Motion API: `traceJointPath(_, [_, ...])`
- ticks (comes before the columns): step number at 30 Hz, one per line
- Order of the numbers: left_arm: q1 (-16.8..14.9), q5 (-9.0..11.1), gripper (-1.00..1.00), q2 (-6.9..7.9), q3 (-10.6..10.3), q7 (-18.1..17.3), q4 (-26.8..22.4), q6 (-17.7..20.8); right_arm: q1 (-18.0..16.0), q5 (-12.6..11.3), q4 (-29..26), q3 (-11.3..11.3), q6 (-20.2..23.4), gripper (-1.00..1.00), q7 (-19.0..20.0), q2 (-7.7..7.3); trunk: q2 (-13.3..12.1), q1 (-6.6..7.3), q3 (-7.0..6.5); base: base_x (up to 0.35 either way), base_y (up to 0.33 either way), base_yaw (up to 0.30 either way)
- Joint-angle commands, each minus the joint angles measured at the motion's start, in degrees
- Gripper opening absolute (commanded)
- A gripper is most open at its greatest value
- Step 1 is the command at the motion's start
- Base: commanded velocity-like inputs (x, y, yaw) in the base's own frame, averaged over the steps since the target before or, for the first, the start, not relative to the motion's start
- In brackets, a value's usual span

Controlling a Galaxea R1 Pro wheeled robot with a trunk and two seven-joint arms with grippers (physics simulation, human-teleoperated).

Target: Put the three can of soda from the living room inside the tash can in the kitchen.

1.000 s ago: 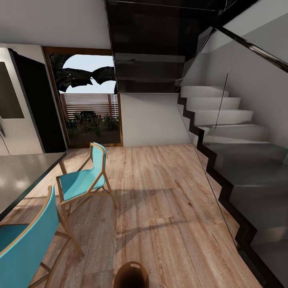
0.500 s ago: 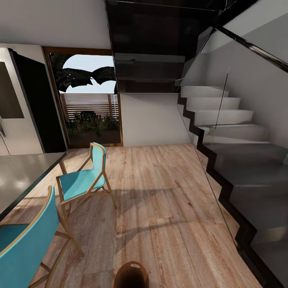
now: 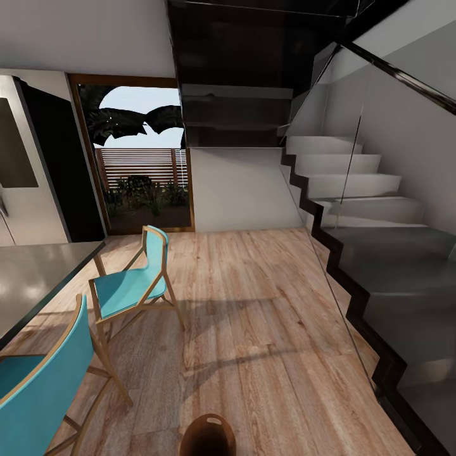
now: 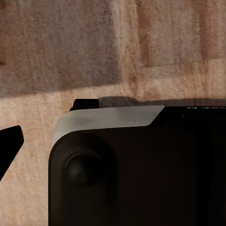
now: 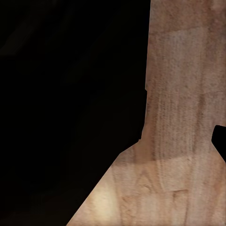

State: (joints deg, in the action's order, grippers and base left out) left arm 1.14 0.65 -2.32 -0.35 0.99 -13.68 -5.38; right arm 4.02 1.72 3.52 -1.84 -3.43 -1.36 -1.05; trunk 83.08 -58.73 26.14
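1. The tash can [image 3: 208, 436] stands on the wood floor [image 3: 266, 316] at the very bottom edge of the head view, a little left of centre and close in front of the robot.
2. It is upright: its round mouth faces up toward the camera, so its long axis runs vertically. The coppery rim rings a dark inside, and its lower part is cut off by the picture's edge.
3. A slot handle cut-out shows near the far side of the rim, pointing away from the robot.
4. To the left of the bin stand two turquoise chairs with wooden frames, the near chair [image 3: 38, 386] and the far chair [image 3: 130, 285], both drawn up beside a grey table [image 3: 31, 278].
5. A stainless-steel fridge [image 3: 19, 183] stands at the far left, next to a wood-framed glass door [image 3: 142, 158] with plants behind it.
6. A staircase [image 3: 367, 209] with a glass balustrade climbs along the right side.
7. The left wrist view looks down on wood planks past a dark, rounded body of the robot [image 4: 132, 174]; I cannot tell whether the left gripper is open or closed.
8. The right wrist view shows a large black shape [image 5: 70, 94] over the same planks; I cannot tell the right gripper's state either.
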Motion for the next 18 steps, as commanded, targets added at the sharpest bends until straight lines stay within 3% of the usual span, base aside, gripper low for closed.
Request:
traceJointPath(1, [0.00, 0.00, 1.00, 0.00, 0.00, 0.00, 0.00, 0.00, 0.00, 0.00, 0.00, 0.00, 0.00, 1.00, 0.00, 0.00, 0.00, 0.00, 0.00, 0.000, 0.000, 0.000])
traceJointPath(18, [0.00, 0.00, 1.00, 0.00, 0.00, 0.00, 0.00, 0.00, 0.00, 0.00, 0.00, 0.00, 0.00, 1.00, 0.00, 0.00, 0.00, 0.00, 0.00, 0.000, 0.000, 0.000])
